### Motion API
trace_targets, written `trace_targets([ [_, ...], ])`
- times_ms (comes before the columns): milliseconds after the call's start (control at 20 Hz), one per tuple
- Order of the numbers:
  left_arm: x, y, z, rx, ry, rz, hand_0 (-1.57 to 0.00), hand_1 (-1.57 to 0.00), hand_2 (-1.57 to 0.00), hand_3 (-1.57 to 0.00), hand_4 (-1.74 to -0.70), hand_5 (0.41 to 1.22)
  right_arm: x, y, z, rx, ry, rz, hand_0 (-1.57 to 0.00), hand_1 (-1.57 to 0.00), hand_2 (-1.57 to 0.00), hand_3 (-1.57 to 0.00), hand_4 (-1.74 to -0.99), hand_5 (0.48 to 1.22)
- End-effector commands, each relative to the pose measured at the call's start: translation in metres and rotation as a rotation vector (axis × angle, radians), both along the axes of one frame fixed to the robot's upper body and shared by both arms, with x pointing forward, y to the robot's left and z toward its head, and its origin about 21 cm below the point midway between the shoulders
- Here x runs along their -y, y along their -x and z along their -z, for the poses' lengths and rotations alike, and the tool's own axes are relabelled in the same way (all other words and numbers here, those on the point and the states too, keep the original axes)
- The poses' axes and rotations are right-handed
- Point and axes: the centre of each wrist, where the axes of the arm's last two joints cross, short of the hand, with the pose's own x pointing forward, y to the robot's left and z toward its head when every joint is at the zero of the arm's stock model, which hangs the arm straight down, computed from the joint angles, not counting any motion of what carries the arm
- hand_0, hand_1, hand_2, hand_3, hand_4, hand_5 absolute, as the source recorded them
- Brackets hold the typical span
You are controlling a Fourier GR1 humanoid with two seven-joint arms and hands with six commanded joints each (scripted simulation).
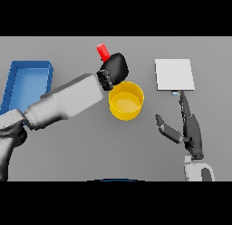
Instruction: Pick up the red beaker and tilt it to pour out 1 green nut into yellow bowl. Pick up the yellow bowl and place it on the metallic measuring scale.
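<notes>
Left hand (115,67), fingers curled round the red beaker (103,51), holds it tilted just behind the yellow bowl (126,100); right hand (190,129) open.

A plain grey bench (68,147) fills the whole view, its surface smooth, matte and unmarked. At about ten o'clock a blue tray (27,65) with raised walls lies on it, running off the left edge of the view. The light is even and soft, throwing only faint shadows on the grey. No wall, floor or window shows anywhere.
</notes>
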Motion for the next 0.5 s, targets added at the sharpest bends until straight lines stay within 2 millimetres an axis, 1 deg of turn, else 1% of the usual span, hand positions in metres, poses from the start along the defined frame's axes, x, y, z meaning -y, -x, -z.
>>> trace_targets([
  [0,0.003,0.000,-0.002,0.015,-0.037,0.009,-1.57,-1.57,-1.57,-1.57,-1.74,1.221,0.003,-0.002,-0.002,0.004,0.019,0.015,0.00,0.00,0.00,0.00,-1.250,0.583],
  [100,0.007,-0.001,0.002,0.019,-0.092,0.031,-1.57,-1.57,-1.57,-1.57,-1.73,1.221,0.000,-0.002,-0.001,0.011,0.018,0.015,0.00,0.00,0.00,0.00,-1.225,0.583],
  [200,0.010,-0.003,-0.002,0.044,-0.147,0.053,-1.57,-1.57,-1.57,-1.57,-1.73,1.221,0.003,-0.002,-0.002,0.016,0.014,0.014,0.00,0.00,0.00,0.00,-1.214,0.589],
  [250,0.013,-0.003,0.000,0.051,-0.165,0.077,-1.57,-1.57,-1.57,-1.57,-1.73,1.221,0.004,0.001,-0.002,0.018,0.025,0.012,0.00,0.00,0.00,0.00,-1.204,0.591],
  [300,0.011,-0.006,-0.003,0.059,-0.189,0.091,-1.57,-1.57,-1.57,-1.57,-1.73,1.221,-0.001,0.001,-0.001,0.023,0.022,0.003,0.00,0.00,0.00,0.00,-1.206,0.591],
  [350,0.013,-0.005,-0.002,0.066,-0.203,0.115,-1.57,-1.57,-1.57,-1.57,-1.73,1.221,0.002,0.001,-0.001,0.025,0.030,0.002,0.00,0.00,0.00,0.00,-1.210,0.592],
  [450,0.015,-0.004,-0.008,0.080,-0.231,0.137,-1.57,-1.57,-1.57,-1.57,-1.73,1.221,0.002,-0.002,-0.002,0.018,0.044,0.009,0.00,0.00,0.00,0.00,-1.210,0.594],
])
